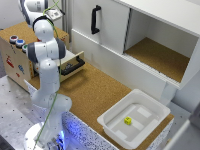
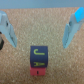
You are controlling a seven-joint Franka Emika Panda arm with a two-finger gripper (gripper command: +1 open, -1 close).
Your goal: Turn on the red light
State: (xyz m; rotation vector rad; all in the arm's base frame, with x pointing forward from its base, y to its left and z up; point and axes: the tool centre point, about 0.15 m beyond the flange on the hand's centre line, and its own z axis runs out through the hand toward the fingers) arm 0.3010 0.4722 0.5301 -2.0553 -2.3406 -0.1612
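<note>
1. Presently, nearest the wrist camera, we find the gripper (image 2: 40,27) with its 2 pale blue fingers (image 2: 8,29) spread wide apart, holding nothing, above the cork surface (image 2: 42,15).
2. We note 1 small multicoloured block (image 2: 38,62) on the cork between and just below the fingers, touching neither.
3. In the exterior view, we record a white tray (image 1: 112,122) in the foreground holding 1 small yellow cube (image 1: 128,120).
4. To its left stands the white arm (image 1: 47,50), which screens its own gripper from this camera.
5. Farthest back, at the exterior view's left, we place the red light (image 1: 13,38) on top of the wooden box (image 1: 12,62), beside the blue-capped button (image 1: 19,43).
6. We judge the approach not yet begun; the next move calls for travel to the box and a downward press on the red cap alone.
7. A green cap is largely hidden behind the arm, and we cannot tell whether any lamp is lit.
</note>
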